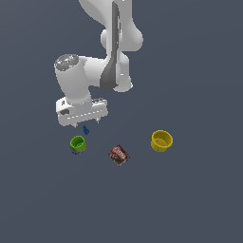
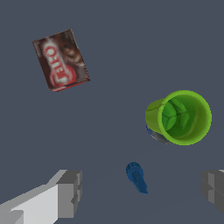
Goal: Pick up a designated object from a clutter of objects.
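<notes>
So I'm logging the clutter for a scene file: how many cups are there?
2. The small green cup stands just below the open gripper and small blue piece; the larger yellow cup stands toward the exterior view's right. None seems hidden.

Blue piece [image 2: 136, 177] between spread fingers [image 2: 70, 192]

Green cup [image 2: 179, 117] crowds blue piece [image 2: 137, 177]; open floor [image 2: 109, 131] elsewhere around it.

Flat dark blue-grey ground [image 1: 199, 204], uniform; small greyish sliver [image 2: 155, 136], mostly hidden (cannot tell what).
</notes>
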`<state>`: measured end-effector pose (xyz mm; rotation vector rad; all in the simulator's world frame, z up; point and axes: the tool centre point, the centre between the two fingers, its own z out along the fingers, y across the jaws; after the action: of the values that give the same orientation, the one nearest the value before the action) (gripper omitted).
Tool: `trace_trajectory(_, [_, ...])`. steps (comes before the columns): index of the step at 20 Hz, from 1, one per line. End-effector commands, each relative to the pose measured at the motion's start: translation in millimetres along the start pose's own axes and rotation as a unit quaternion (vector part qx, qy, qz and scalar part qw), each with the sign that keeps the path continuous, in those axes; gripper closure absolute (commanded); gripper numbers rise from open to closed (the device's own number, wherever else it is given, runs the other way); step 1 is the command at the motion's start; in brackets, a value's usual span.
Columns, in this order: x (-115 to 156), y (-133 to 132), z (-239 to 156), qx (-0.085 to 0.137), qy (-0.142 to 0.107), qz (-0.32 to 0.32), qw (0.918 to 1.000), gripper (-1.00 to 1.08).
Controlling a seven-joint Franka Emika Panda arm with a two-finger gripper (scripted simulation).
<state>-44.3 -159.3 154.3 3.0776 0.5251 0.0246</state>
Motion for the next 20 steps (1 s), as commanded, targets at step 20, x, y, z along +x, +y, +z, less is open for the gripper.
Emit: trace_trajectory(20, [-65.5,24.4,62.2,0.011,-0.006,-0.054,0.9985,-0.92])
